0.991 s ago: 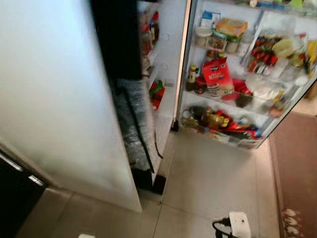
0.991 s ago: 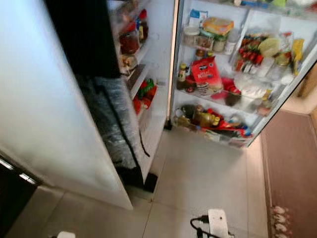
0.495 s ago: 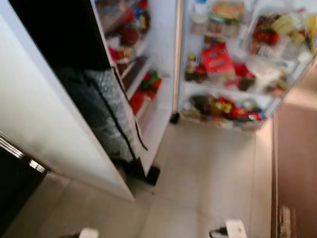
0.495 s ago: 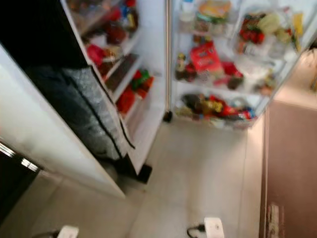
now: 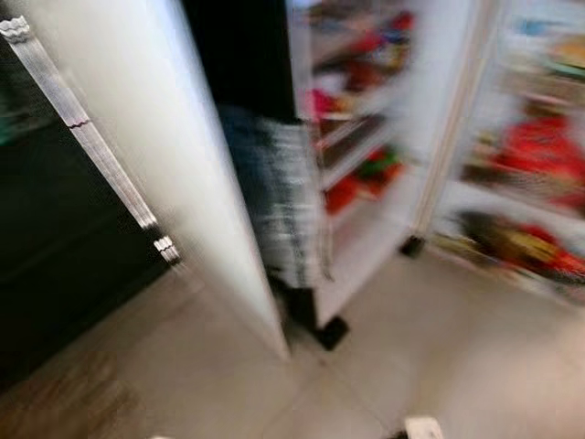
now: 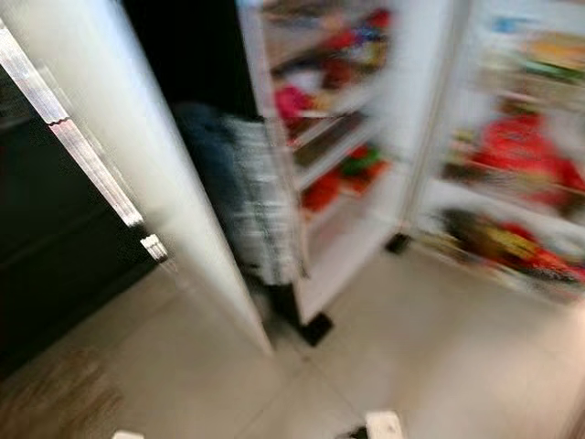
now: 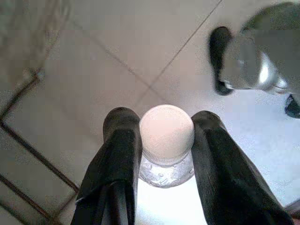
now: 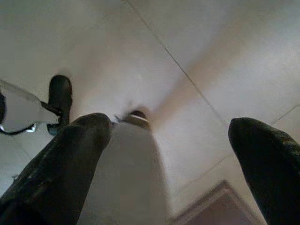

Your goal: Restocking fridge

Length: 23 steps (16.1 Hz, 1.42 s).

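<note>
Camera swung leftward since the earlier frames, so the open fridge now sits right of centre, heavily blurred, with a silvery wrinkled covering on its side. Left end effector, pointing down over the tiled floor, has both fingers closed on a white-capped bottle just below the cap. Right end effector also points floorward, fingers spread wide, holding nothing.
</note>
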Motion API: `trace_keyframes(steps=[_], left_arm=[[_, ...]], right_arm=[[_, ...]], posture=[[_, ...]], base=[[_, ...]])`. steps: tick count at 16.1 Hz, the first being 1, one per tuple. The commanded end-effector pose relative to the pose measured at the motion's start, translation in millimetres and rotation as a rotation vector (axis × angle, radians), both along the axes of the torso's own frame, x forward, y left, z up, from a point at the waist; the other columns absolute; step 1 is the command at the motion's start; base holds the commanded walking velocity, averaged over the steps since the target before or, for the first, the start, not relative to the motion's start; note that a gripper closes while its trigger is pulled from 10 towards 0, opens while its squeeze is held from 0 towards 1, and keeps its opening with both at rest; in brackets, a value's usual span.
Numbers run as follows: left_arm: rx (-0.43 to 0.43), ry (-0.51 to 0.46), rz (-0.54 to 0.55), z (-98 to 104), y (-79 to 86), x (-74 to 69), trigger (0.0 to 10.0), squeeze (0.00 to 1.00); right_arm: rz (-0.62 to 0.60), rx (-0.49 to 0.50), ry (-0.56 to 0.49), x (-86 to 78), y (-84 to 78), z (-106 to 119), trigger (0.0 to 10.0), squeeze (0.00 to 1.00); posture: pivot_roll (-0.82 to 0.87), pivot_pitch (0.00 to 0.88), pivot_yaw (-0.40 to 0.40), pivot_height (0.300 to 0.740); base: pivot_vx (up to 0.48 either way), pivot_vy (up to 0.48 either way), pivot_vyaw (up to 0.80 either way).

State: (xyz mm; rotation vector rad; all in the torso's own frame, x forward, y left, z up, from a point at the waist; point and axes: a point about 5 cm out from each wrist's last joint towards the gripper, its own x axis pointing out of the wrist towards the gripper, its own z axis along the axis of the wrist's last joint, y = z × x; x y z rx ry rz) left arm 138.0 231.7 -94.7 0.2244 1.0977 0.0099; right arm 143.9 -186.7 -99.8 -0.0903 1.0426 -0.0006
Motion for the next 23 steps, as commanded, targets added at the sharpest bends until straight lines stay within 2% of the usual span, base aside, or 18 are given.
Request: trace_keyframes(steps=[1,10,14,16,20,21,23], left_arm=[[0.017,0.048,-0.005,-3.2,5.0,-12.0,10.0,0.00],[0.014,0.044,0.015,-5.0,3.0,-17.0,10.0,0.00],[-0.003,0.057,0.037,-8.5,-4.6,-22.3,10.0,0.00],[-0.008,0.060,0.020,-9.3,-8.0,-22.5,10.0,0.00],[-0.009,0.058,0.023,-9.3,-8.2,-22.6,10.0,0.00],[-0.004,0.058,0.018,-9.5,-7.5,-24.0,10.0,0.00],[0.002,0.062,0.008,-9.5,-6.0,-25.4,10.0,0.00]], right_arm=[[-0.001,0.018,0.013,-5.0,3.9,-2.3,10.0,0.00],[0.034,0.027,0.046,-10.7,6.1,-4.7,10.0,0.00],[0.046,0.003,0.065,-15.7,-3.9,-5.3,10.0,0.00],[-0.014,0.012,0.065,-18.4,-6.5,-5.9,10.0,0.00],[-0.017,0.012,0.060,-18.3,-6.8,-5.7,10.0,0.00],[-0.083,0.029,0.045,-21.3,-7.1,-6.3,10.0,0.00],[-0.125,0.039,0.044,-24.4,-6.9,-7.2,10.0,0.00]], posture=[[-0.01,0.113,0.019,0.740],[0.02,0.000,0.005,0.740],[0.03,0.000,-0.017,0.740],[0.03,0.000,-0.030,0.740],[0.03,0.000,-0.032,0.740],[0.01,0.000,-0.021,0.740],[0.00,0.021,-0.010,0.740]], base=[[0.000,0.000,0.80],[0.000,0.000,0.80],[0.000,0.000,0.80],[0.000,0.000,0.00],[0.000,0.000,0.00],[0.000,0.000,0.00],[0.000,0.000,0.00]])
